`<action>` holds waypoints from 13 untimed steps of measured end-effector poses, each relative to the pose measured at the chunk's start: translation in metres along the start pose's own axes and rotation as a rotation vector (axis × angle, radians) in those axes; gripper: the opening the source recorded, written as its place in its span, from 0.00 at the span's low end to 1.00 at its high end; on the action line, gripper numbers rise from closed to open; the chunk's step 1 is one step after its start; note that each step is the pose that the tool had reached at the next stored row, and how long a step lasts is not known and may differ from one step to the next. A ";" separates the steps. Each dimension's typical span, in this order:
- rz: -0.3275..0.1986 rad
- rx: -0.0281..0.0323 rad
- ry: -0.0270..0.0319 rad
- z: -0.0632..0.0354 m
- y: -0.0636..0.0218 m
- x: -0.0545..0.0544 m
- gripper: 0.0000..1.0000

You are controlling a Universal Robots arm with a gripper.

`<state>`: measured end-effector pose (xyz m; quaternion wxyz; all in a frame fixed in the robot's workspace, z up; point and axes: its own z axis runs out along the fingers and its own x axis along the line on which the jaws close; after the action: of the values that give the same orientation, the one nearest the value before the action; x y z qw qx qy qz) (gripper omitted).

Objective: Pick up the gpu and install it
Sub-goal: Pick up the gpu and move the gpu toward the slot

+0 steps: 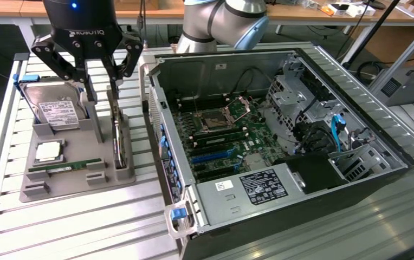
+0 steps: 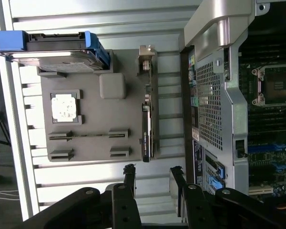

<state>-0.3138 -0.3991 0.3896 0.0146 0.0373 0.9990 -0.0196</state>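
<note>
The gripper (image 1: 100,89) is seen in the upper left of the exterior view, its jaws part open with nothing held between them. The gpu (image 1: 122,142) is found just below it, left of centre, stood on edge along the right side of the grey holder (image 1: 77,146), beside the opened computer case (image 1: 323,227); contact with the fingertips cannot be told
</note>
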 end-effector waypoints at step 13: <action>0.000 0.0000 0.0000 0.0070 0.0003 0.000 0.42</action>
<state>-0.3138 -0.3991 0.3826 0.0146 0.0373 0.9990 -0.0196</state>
